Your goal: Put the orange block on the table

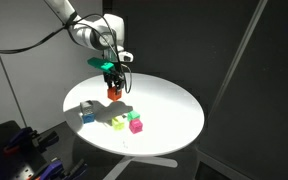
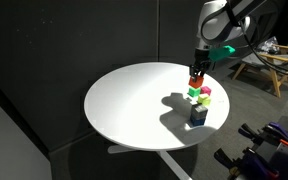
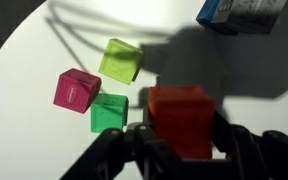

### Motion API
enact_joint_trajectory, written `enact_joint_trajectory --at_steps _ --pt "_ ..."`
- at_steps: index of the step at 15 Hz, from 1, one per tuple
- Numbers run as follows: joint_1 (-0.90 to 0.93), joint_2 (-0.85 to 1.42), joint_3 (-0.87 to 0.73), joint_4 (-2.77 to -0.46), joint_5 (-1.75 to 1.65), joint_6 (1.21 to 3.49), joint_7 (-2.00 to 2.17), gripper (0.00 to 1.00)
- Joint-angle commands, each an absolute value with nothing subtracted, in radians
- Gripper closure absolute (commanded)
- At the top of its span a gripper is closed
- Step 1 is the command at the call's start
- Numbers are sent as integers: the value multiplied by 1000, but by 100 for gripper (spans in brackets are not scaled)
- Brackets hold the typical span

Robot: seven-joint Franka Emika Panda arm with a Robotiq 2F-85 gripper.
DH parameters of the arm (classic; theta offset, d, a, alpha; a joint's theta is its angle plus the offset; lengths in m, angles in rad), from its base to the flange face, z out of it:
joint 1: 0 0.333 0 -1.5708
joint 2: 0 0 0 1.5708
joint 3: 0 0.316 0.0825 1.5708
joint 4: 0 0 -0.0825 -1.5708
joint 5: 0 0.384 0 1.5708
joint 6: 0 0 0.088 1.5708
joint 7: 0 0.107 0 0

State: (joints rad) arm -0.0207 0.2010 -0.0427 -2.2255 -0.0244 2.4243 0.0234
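The orange block (image 3: 181, 118) sits between my gripper's fingers (image 3: 182, 140), and the gripper is shut on it. In both exterior views the gripper (image 1: 113, 90) (image 2: 196, 78) holds the block (image 1: 113, 93) (image 2: 195, 81) above the round white table (image 1: 169, 110) (image 2: 124, 100), over the cluster of small blocks. From the wrist view the block hangs just right of the green cube (image 3: 109, 112); its height over the tabletop cannot be read exactly.
A pink cube (image 3: 76, 90) (image 1: 136, 126), a yellow-green cube (image 3: 120, 60) (image 1: 118, 123) and a green cube lie together. A dark blue cube (image 3: 234, 12) (image 1: 87, 115) (image 2: 197, 115) stands nearby. Chairs and clutter stand beyond the table edge.
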Motion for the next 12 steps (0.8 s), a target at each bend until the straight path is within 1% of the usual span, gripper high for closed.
enact_joint_trajectory --at_steps 1,10,11,12 --pt "-29 238 -48 -2196 -28 2433 28 69" --pt "-33 263 -57 -2210 -25 2445 19 69" --pt "-33 261 -57 -2214 -25 2446 18 67" --pt "-33 259 -56 -2215 -25 2447 18 20"
